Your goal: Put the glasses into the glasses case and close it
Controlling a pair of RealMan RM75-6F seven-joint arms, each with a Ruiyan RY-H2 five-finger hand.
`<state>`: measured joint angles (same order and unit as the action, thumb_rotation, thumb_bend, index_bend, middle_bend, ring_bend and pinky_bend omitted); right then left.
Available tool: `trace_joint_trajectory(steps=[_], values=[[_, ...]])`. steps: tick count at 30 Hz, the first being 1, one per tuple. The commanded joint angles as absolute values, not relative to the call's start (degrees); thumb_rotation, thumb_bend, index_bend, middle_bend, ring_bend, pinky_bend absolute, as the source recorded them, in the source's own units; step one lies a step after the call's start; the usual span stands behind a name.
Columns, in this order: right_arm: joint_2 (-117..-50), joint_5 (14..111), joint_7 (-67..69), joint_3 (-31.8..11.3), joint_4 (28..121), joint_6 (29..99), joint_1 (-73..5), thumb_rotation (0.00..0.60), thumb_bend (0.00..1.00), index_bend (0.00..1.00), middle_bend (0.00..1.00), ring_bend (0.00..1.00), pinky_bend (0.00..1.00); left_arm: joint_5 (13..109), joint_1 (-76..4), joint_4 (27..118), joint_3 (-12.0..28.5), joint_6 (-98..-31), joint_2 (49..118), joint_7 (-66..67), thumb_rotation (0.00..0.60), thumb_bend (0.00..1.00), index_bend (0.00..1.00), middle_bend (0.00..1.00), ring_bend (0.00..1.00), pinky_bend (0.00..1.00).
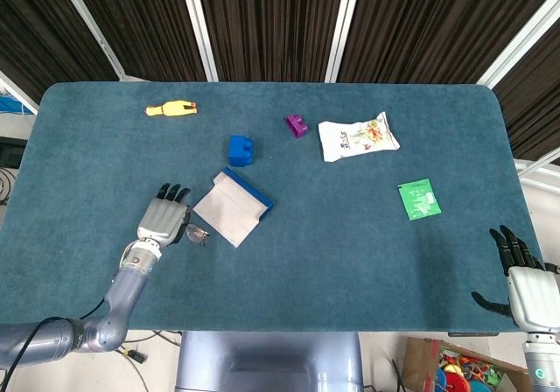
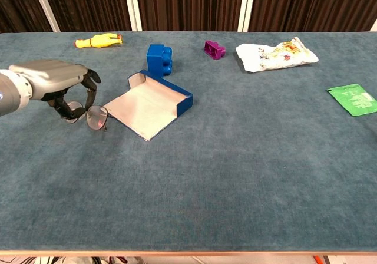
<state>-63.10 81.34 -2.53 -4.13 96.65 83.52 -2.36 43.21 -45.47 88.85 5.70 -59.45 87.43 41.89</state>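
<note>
The open glasses case [image 1: 234, 206] [image 2: 148, 103] lies left of the table's middle, its blue tray at the back and its pale lid flat toward the front left. My left hand [image 1: 163, 220] [image 2: 58, 81] holds the thin-framed glasses [image 1: 196, 232] [image 2: 93, 116] just off the cloth, close to the lid's left corner. One lens hangs below the fingers; the other is partly hidden by them. My right hand [image 1: 523, 276] hangs off the table's front right corner with fingers spread and nothing in it.
A blue block [image 1: 241, 150] [image 2: 158, 59] stands right behind the case. Further back are a yellow rubber chicken [image 1: 171, 108], a purple block [image 1: 297, 125] and a white snack bag [image 1: 357, 137]. A green packet [image 1: 419, 199] lies at the right.
</note>
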Motion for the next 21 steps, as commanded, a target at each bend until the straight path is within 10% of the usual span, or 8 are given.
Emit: trace_joint_trajectory(steps=[1, 21], values=[[-63.09, 81.30, -2.50, -4.14, 96.64, 83.48, -2.37, 0.600, 0.18, 0.02, 0.00, 0.11, 0.28, 42.96, -46.98, 87.94, 6.44, -60.24, 88.38, 44.31, 0.600, 0.47, 0.57, 0.11, 0.00, 0.00], [-63.09, 81.00, -2.40, -4.22, 96.69, 83.40, -2.36, 0.600, 0.18, 0.02, 0.00, 0.11, 0.28, 36.76, -55.97, 78.73, 10.68, -58.68, 98.24, 54.29, 0.600, 0.47, 0.57, 0.11, 0.00, 0.00]])
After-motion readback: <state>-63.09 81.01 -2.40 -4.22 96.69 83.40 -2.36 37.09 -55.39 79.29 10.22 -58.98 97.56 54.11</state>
